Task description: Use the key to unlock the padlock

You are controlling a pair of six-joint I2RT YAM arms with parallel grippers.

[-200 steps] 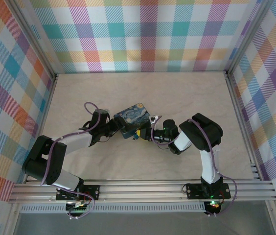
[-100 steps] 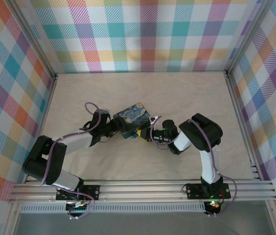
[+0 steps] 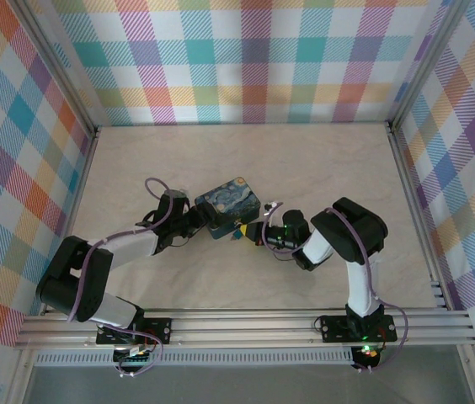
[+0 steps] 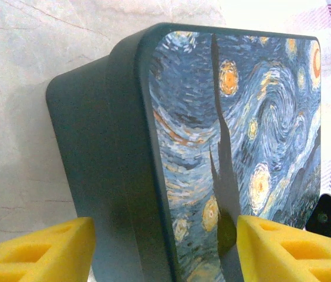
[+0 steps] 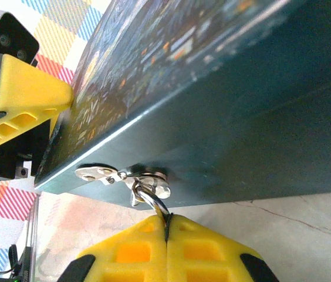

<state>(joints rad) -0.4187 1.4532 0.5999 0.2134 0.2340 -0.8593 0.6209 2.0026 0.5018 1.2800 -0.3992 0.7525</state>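
Beige marbled table (image 3: pixel 305 168) carries a Starry Night tin (image 4: pixel 236 117), which the left pincer (image 4: pixel 165 235) clamps between its yellow fingers. From the tin's hasp (image 5: pixel 121 174) hangs the padlock (image 5: pixel 152 198), its silvery shackle pinched by the tightly pressed right pincer (image 5: pixel 166 226).

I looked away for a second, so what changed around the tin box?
The right end effector closed on the padlock, pinching its shackle below the latch of the tin; its arm edged slightly rightward. The left end effector stayed clamped around the tin, which kept its place.
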